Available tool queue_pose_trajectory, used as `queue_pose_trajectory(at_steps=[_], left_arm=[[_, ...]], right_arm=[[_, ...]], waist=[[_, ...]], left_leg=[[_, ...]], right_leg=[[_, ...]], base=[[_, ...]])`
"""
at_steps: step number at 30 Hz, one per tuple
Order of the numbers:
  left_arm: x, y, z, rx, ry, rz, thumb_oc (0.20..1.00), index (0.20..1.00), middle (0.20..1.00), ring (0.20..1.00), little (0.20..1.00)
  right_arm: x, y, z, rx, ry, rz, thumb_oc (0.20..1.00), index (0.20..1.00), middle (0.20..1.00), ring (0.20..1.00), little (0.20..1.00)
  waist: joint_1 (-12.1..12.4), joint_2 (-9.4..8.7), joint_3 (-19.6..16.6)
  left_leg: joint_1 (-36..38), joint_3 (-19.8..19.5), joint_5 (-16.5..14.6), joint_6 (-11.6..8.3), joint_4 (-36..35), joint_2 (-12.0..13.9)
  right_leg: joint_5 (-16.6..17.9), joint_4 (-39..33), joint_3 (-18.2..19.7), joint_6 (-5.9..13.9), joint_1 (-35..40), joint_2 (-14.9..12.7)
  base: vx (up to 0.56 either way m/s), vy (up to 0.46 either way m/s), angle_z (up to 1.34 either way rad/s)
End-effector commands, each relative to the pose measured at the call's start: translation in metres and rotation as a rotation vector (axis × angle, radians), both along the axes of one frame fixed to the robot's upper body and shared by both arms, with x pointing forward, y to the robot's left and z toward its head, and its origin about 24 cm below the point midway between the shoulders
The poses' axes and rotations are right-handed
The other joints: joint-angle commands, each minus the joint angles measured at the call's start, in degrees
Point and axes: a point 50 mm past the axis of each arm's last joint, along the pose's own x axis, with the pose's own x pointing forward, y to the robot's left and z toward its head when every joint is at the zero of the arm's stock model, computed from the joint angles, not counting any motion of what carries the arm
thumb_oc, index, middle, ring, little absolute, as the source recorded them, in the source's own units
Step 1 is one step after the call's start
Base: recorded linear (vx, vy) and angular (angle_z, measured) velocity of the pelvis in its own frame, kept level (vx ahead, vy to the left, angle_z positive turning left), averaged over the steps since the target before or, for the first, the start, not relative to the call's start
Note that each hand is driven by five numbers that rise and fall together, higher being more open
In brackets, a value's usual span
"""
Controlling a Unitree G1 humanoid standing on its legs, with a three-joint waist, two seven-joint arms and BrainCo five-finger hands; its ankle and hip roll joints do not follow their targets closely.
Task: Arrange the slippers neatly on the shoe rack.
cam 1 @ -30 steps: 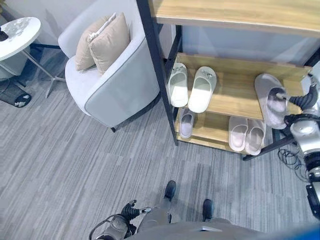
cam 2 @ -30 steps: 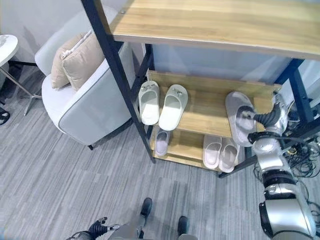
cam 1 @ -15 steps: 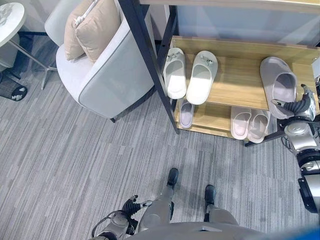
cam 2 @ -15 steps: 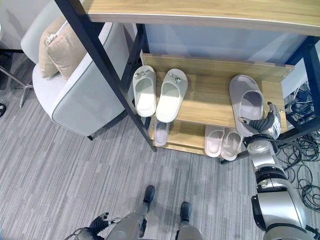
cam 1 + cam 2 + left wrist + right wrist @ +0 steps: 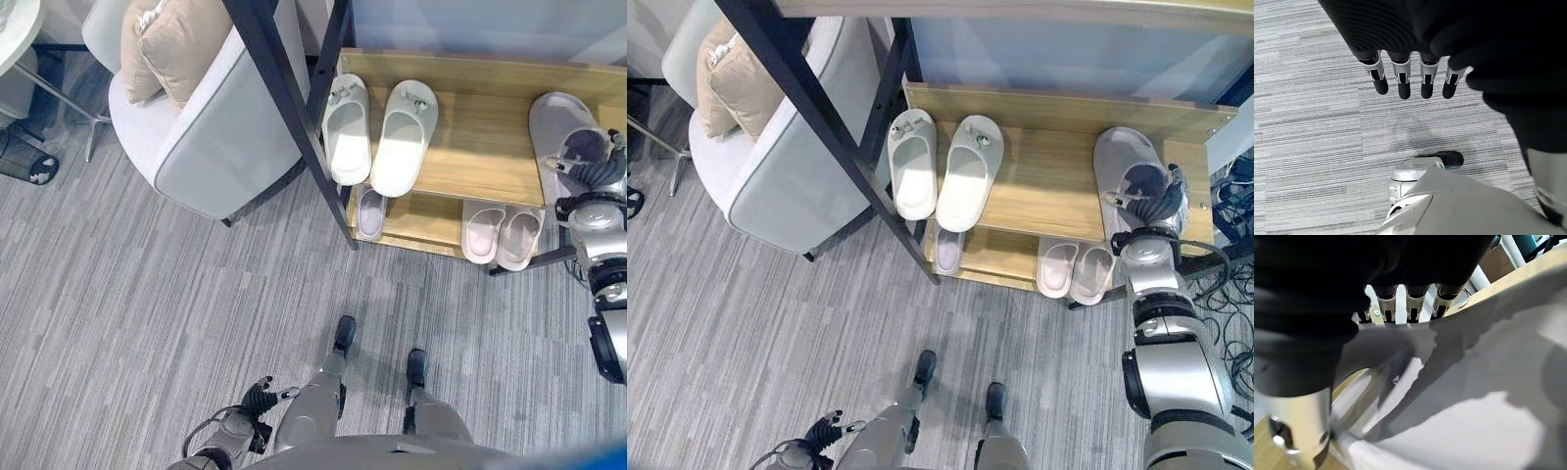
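Grey striped carpet [image 5: 147, 294] runs up to the shoe rack [image 5: 1048, 186]. On its upper shelf my right hand [image 5: 1151, 201] pinches the grey slipper [image 5: 1127, 162], lying lengthwise front to back, toe toward the wall. Two pale slippers [image 5: 940, 166] lie parallel. My left hand [image 5: 1410, 81] hangs with fingers straight.

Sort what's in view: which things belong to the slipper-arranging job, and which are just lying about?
Job:
- grey slipper on the shoe rack, gripped by the right hand
- white slipper pair, same shelf
- pink pair and lilac slipper, lower shelf

Lying about:
- armchair
- cushions
- left hand, idle
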Motion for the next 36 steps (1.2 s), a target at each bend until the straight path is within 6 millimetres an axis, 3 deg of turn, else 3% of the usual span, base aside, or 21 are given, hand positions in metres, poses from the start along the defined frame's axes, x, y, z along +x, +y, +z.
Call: queue_pose_trajectory(at_steps=[1, 8, 12, 14, 17, 21, 24, 26, 27, 28, 30, 32, 36], left_arm=[[-0.005, 0.004, -0.003, 0.034, 0.037, -0.001, 1.0, 1.0, 1.0, 1.0, 1.0], [-0.008, 0.004, -0.004, 0.037, 0.055, 0.005, 1.0, 1.0, 1.0, 1.0, 1.0], [-0.004, -0.001, -0.004, 0.02, 0.053, 0.027, 1.0, 1.0, 1.0, 1.0, 1.0], [0.002, -0.001, -0.002, 0.015, 0.039, 0.039, 1.0, 1.0, 1.0, 1.0, 1.0], [0.003, 0.002, -0.001, 0.021, 0.039, 0.041, 1.0, 1.0, 1.0, 1.0, 1.0], [-0.008, 0.005, -0.004, 0.02, 0.074, 0.047, 1.0, 1.0, 1.0, 1.0, 1.0], [-0.018, 0.006, -0.007, 0.018, 0.098, 0.057, 1.0, 1.0, 1.0, 1.0, 1.0], [-0.021, 0.014, -0.006, 0.04, 0.098, 0.082, 1.0, 1.0, 1.0, 1.0, 1.0], [-0.021, 0.018, -0.005, 0.043, 0.087, 0.108, 1.0, 1.0, 1.0, 1.0, 1.0], [-0.006, 0.023, 0.0, 0.046, 0.022, 0.161, 1.0, 1.0, 1.0, 1.0, 1.0], [0.019, 0.034, 0.011, 0.049, -0.075, 0.239, 1.0, 1.0, 1.0, 1.0, 1.0], [0.032, 0.048, 0.022, 0.054, -0.166, 0.339, 1.0, 1.0, 1.0, 1.0, 1.0], [0.065, 0.068, 0.048, 0.101, -0.358, 0.406, 1.0, 1.0, 1.0, 1.0, 1.0]], right_arm=[[0.003, -0.001, 0.016, -0.025, -0.042, 0.034, 0.2, 0.2, 0.2, 0.2, 0.2], [0.002, 0.007, -0.008, 0.011, -0.002, 0.061, 0.2, 0.2, 0.2, 0.2, 0.2], [-0.004, 0.042, -0.011, -0.03, -0.135, 0.209, 0.2, 0.2, 0.2, 0.2, 0.2], [-0.021, 0.055, -0.024, -0.069, -0.155, 0.26, 0.2, 0.2, 0.2, 0.2, 0.2], [-0.047, 0.058, -0.043, -0.109, -0.127, 0.307, 0.2, 0.2, 0.2, 0.2, 0.2], [-0.074, 0.072, -0.077, -0.059, -0.057, 0.359, 0.2, 0.2, 0.2, 0.2, 0.2], [-0.099, 0.077, -0.088, -0.028, -0.054, 0.378, 0.2, 0.2, 0.2, 0.2, 0.2], [-0.117, 0.08, -0.092, -0.021, -0.043, 0.406, 0.2, 0.2, 0.2, 0.2, 0.2], [-0.123, 0.081, -0.094, -0.026, -0.033, 0.416, 0.2, 0.2, 0.2, 0.2, 0.2], [-0.12, 0.084, -0.088, -0.023, -0.072, 0.419, 0.2, 0.2, 0.2, 0.2, 0.2], [-0.113, 0.086, -0.08, -0.022, -0.117, 0.417, 0.2, 0.2, 0.2, 0.2, 0.2], [-0.105, 0.087, -0.071, -0.016, -0.175, 0.409, 0.2, 0.2, 0.2, 0.2, 0.2], [-0.088, 0.094, -0.048, -0.029, -0.293, 0.42, 0.2, 0.2, 0.2, 0.2, 0.2]], waist=[[0.2, -2.94, -1.6], [-0.3, -3.58, -1.6], [-1.5, -3.69, -1.7], [-2.4, -4.0, -2.3], [-3.9, -4.68, -3.8], [-5.1, -5.86, -5.8], [-6.2, -6.31, -6.6], [-7.3, -6.38, -5.1], [-7.7, -6.6, -2.4], [-7.7, -7.4, 2.8], [-7.8, -7.78, 6.0], [-7.6, -6.82, 5.0], [-6.7, -6.27, 7.8]], left_leg=[[4.8, 4.0, -8.0, -0.19, 0.3, -1.8], [6.3, 4.5, -8.7, -0.07, 0.3, -1.3], [7.8, 5.0, -9.4, 0.2, 0.3, -0.9], [9.2, 5.3, -10.2, 0.5, 0.3, -0.7], [12.3, 6.0, -11.9, 1.18, 0.3, -0.3], [16.8, 7.6, -13.4, 1.79, 0.3, 0.1], [18.6, 7.4, -13.9, 1.99, 0.3, 0.3], [20.5, 7.5, -14.3, 2.42, 0.3, 0.5], [20.0, 8.1, -15.2, 2.69, 3.7, 0.5], [13.8, 8.9, -17.0, 2.66, 13.1, -0.4], [3.1, 8.8, -19.1, 2.67, 23.6, -1.5], [-6.3, 8.1, -21.4, 3.39, 31.7, -2.3], [-17.1, 7.8, -24.6, 4.03, 42.9, -2.0]], right_leg=[[-0.2, 0.3, 0.8, 3.37, -0.9, -3.2], [-0.9, 0.3, 1.5, 3.06, 0.3, -2.7], [-1.2, 0.3, 1.8, 3.01, 1.7, -2.7], [-1.6, 0.3, 1.9, 3.0, 2.9, -2.8], [-2.2, 0.3, 2.6, 2.86, 5.4, -2.9], [-3.0, 0.4, 3.6, 2.87, 9.1, -2.9], [-4.6, 2.5, 3.5, 2.67, 10.2, -2.8], [-6.8, 8.1, 3.8, 2.53, 9.5, -3.0], [-7.7, 12.1, 4.3, 2.41, 7.7, -3.1], [-8.6, 18.5, 5.0, 2.18, 2.8, -3.8], [-9.7, 26.0, 6.1, 1.66, -5.5, -4.0], [-11.9, 34.2, 7.7, 0.92, -14.6, -3.5], [-15.3, 44.9, 9.6, -0.47, -25.9, -3.4]], base=[[0.01, -0.034, 0.02], [0.0, -0.003, 0.0], [0.0, 0.0, 0.0], [0.0, 0.0, 0.0], [0.06, 0.026, -0.06], [0.04, 0.033, -0.37], [0.02, 0.033, -0.06], [-0.08, 0.065, 0.0], [-0.47, 0.065, -0.02], [-0.64, 0.051, -0.13], [-0.53, 0.026, -0.21], [-0.23, 0.038, 0.12], [-0.1, -0.032, -0.15]])
